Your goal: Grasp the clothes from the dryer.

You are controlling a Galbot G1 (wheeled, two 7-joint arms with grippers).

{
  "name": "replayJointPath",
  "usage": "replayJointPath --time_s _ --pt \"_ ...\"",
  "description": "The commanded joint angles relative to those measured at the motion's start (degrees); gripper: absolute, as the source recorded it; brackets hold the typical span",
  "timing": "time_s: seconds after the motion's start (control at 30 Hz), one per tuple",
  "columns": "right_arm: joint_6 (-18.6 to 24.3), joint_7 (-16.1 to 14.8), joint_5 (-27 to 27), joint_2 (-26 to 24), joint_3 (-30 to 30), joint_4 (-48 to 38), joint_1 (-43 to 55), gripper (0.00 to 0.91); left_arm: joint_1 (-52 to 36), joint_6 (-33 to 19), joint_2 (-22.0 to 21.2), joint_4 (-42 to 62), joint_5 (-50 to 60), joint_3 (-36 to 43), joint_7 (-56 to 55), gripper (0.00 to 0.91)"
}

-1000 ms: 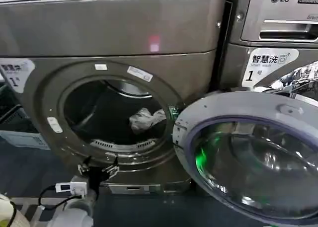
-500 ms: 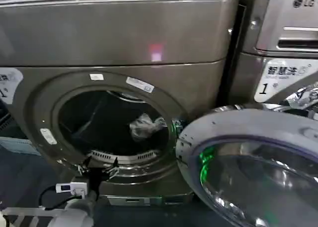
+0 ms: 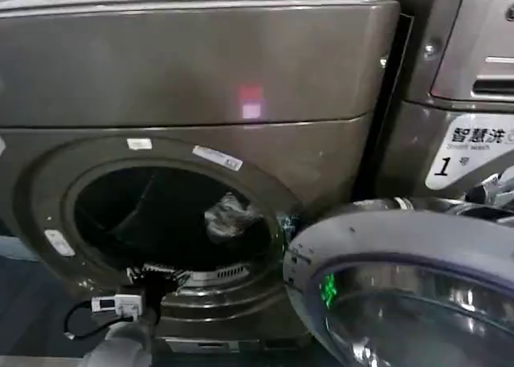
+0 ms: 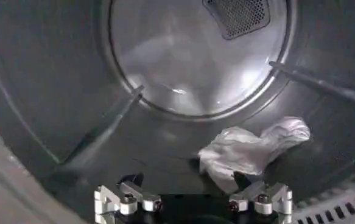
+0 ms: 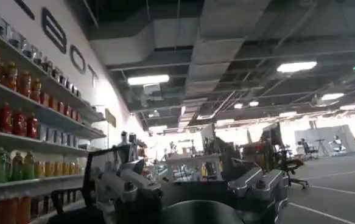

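From the head view we see the dryer [image 3: 193, 142] with its round door [image 3: 401, 295] swung open to the right and a small red light [image 3: 251, 94] on its front panel; the clothes [image 3: 229, 216] lie as a pale crumpled bundle deep inside the drum, toward the right of the opening. Our left hand [image 3: 157, 277] sits at the lower rim of the porthole, its arm rising from below with a small white box and black cable just beside it. The left wrist view gives what the head view cannot: the drum's back wall [image 4: 195, 55] with its perforated vent [image 4: 238, 15], a lifter rib [image 4: 101, 131], and the clothes [image 4: 253, 149] resting on the drum floor just beyond our left hand [image 4: 192, 201], whose fingers stand spread apart and hold nothing. The right wrist view looks away from the machine, into a room with shelves of bottles [image 5: 19, 122] and ceiling lights; there our right hand [image 5: 192, 189] is raised, fingers apart and empty
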Motion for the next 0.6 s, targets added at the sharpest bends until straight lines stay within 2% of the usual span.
replayJointPath --time_s 0.03,0.2,0.43,0.6 --pt "0.31 0.05 -1.57 -0.13 -0.15 0.03 0.15 0.907 -0.92 2.81 -0.07 0.87 -0.07 0.19 -0.5 0.907" --pt "0.51 -0.01 -1.67 -0.12 -0.24 0.15 0.0 0.907 -3.97 2.81 -0.63 3.32 -0.09 1.02 -0.93 0.907" --pt "0.69 -0.06 -1.59 -0.26 0.01 0.01 0.16 0.907 -12.53 2.81 -0.47 9.39 0.14 2.01 -0.73 0.907" --pt "1.01 -0.14 -1.58 -0.3 -0.05 -0.22 -0.01 0.907 -18.36 2.81 -0.57 16.98 -1.23 3.01 -0.66 0.907"
